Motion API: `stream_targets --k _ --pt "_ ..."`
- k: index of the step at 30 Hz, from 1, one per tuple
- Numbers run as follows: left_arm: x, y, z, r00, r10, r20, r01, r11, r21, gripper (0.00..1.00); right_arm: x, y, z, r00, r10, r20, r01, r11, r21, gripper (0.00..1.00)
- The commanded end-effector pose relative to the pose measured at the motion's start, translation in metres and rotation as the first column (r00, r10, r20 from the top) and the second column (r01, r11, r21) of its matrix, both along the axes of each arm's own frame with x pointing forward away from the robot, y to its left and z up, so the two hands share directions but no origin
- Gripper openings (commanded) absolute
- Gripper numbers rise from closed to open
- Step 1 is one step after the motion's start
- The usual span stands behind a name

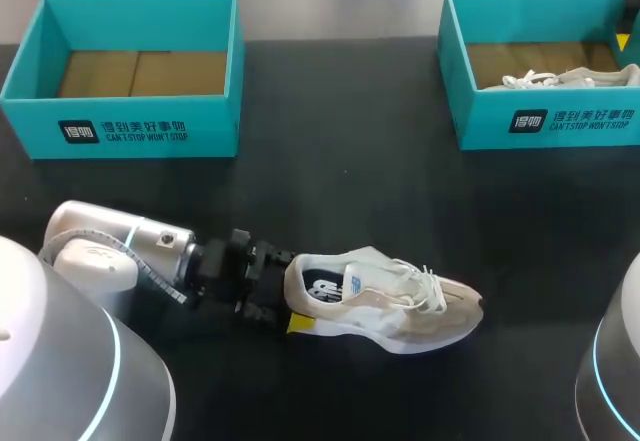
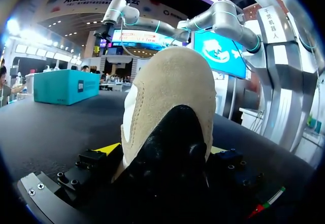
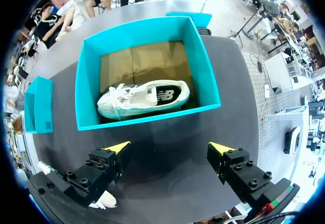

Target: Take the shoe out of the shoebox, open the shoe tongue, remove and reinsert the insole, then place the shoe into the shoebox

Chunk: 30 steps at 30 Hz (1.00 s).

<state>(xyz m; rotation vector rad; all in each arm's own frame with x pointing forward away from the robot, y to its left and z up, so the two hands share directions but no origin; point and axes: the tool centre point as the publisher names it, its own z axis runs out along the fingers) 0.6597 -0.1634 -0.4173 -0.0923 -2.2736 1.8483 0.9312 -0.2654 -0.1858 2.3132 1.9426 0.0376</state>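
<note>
A beige and white shoe (image 1: 385, 306) stands on its sole on the black table, toe pointing right. My left gripper (image 1: 292, 293) sits at its heel. In the left wrist view the heel (image 2: 170, 112) fills the space between the spread fingers of that gripper (image 2: 163, 150), and I see no squeeze on it. My right gripper (image 3: 169, 148) hangs open and empty above the right teal shoebox (image 3: 147, 120), showing in the head view only as a yellow tip (image 1: 624, 39). A second pale shoe (image 3: 144, 97) lies inside that box (image 1: 540, 121).
An empty teal shoebox (image 1: 130, 131) with a cardboard floor stands at the back left. The right shoebox (image 2: 66, 86) shows off to one side of the left gripper, beyond the shoe. Bare black tabletop (image 1: 350, 201) lies between the two boxes.
</note>
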Motion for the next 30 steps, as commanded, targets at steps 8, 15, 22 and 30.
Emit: stream_targets --k 8,15,22,30 --pt "-0.0016 0.0002 0.0015 1.0 0.006 0.013 -0.006 1.0 0.02 1.0 -0.0004 0.0 -0.0001 1.0 0.0 0.0 0.0 1.0 0.0 1.0" --pt "-0.0036 -0.0036 -0.0013 1.0 -0.006 -0.008 0.006 1.0 0.007 1.0 -0.0004 0.0 -0.0001 1.0 0.0 0.0 0.0 1.0 0.0 1.0" --pt "-0.0037 -0.0064 -0.0001 1.0 -0.008 -0.007 0.008 1.0 -0.001 1.0 -0.0004 0.0 -0.0001 1.0 0.0 0.0 0.0 1.0 0.0 1.0" --pt "-0.0045 -0.0059 -0.0008 1.0 0.004 -0.004 -0.004 1.0 -0.004 0.0 -0.0004 0.0 -0.0001 1.0 0.0 0.0 0.0 1.0 0.0 1.0"
